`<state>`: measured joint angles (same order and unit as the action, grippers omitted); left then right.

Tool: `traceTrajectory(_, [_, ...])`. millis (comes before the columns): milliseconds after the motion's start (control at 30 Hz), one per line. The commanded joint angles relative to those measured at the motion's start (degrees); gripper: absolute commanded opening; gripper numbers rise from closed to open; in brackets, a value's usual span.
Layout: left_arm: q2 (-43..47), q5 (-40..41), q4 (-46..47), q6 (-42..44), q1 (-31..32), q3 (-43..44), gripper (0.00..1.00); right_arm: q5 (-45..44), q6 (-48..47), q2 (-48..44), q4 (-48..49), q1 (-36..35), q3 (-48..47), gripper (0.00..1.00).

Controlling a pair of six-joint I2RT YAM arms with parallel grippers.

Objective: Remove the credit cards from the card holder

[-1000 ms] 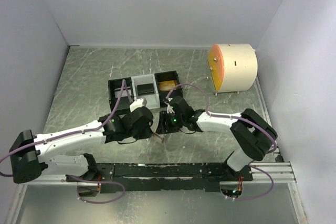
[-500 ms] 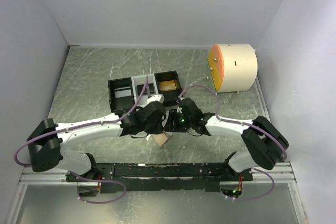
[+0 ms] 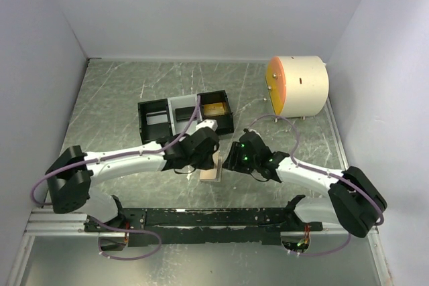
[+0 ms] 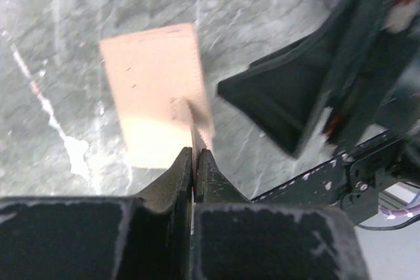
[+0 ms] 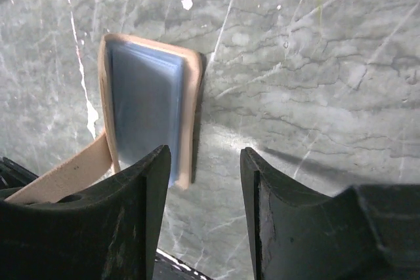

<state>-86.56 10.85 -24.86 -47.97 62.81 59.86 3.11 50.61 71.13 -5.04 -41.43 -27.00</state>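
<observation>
The left jaws pinch one flap of the tan, blue-lined bifold card holder [image 5: 146,108] open, while the half-open, empty right jaws likely must next nip a credit card.

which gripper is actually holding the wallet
The left gripper: its jaws pinch the card holder by a tan flap. The right gripper stands open, gripping nothing.

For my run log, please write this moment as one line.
left end effector: shut on card holder flap | right end effector: open, empty, beside it
</observation>
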Motion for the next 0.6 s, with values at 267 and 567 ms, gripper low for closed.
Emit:
traceTrajectory(267, [12.2, 4.4, -4.2, -6.8, 0.0, -10.5, 0.07, 0.5, -1.8, -0.4, 0.3, 1.1, -4.9, 0.49])
traceTrajectory(567, [15.8, 8.7, -8.4, -9.0, -0.9, -12.0, 0.07, 13.0, -1.5, 2.0, 10.6, 1.1, -6.0, 0.49])
